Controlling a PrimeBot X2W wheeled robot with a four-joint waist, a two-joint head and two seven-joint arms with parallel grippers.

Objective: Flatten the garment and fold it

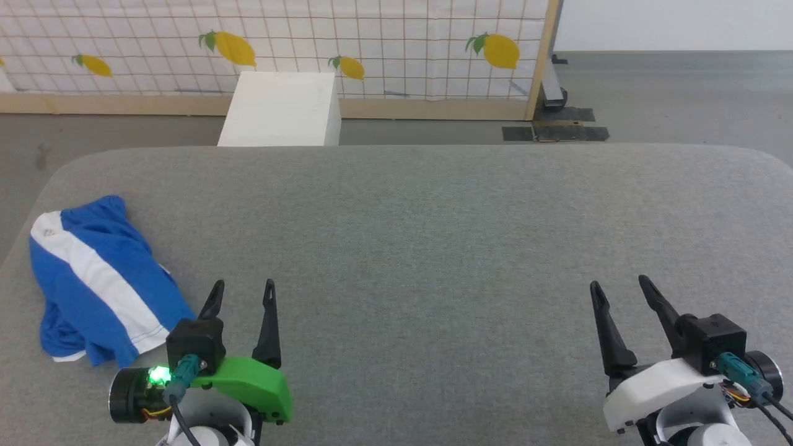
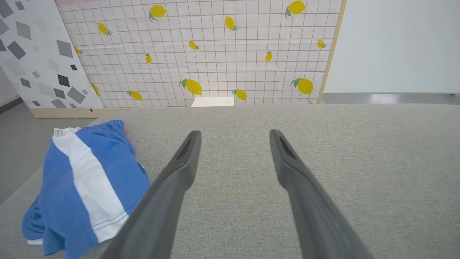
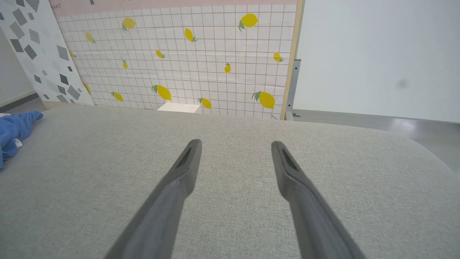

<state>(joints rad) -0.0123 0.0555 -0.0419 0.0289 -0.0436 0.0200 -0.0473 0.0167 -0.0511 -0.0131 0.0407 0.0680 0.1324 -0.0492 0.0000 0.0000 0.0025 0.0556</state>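
Workspace: grey upholstered tabletop (image 1: 433,235) w/ rounded corners; lemon-print grid panel (image 1: 372,56) and white box (image 1: 282,108) behind it on the floor (image 1: 681,93).

At far left edge of tabletop: blue shorts (image 1: 124,260), bunched, not spread out. Broad white side stripe running diagonally. Far end ruffled, prob. the gathered waistband (image 1: 108,207); near end a stitched hem (image 1: 148,337). Some cloth tucked under on near-left side; 2nd leg not readable.

Just right of that hem: left gripper (image 1: 243,284), fingers well apart, nothing between them. Contact w/ hem hard to judge from wrist view, prob. none. At lower right, well apart from shorts: right gripper (image 1: 619,282), fingers likewise spread, nothing held.

Handling, as a guess: light, thin, limp fabric, no stiffness bar the elastic. Likely to sag and fold on itself if lifted by one point, and to drag rather than slide on rough upholstery. Not fragile.

Best bet: pinch waistband at its 2 ends, one per gripper, lift, lay out toward centre. Alt.: near hem corner first w/ left, being closest. Risk: catching only one layer, or a hidden fold.
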